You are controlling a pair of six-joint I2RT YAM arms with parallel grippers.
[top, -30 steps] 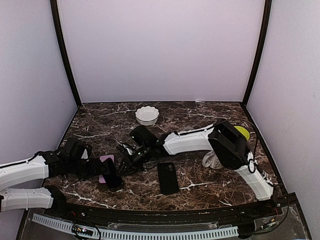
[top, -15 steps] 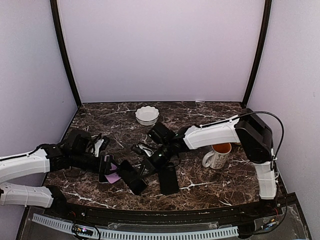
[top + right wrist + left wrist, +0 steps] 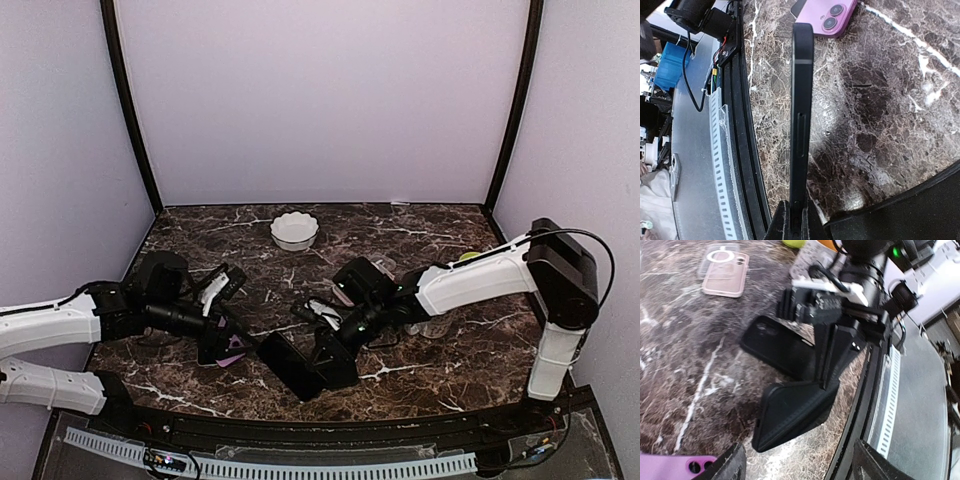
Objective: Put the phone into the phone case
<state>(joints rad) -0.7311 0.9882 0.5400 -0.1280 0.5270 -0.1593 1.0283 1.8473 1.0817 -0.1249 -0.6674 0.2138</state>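
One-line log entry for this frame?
right hand: shut on black phone, held on edge | left hand: open, empty | black case: flat on table, phone not inserted

No text, label, brand, number or sign is legible in any of the 3 views. The dark phone [image 3: 801, 125], seen edge-on in the right wrist view, shows no readable marking.
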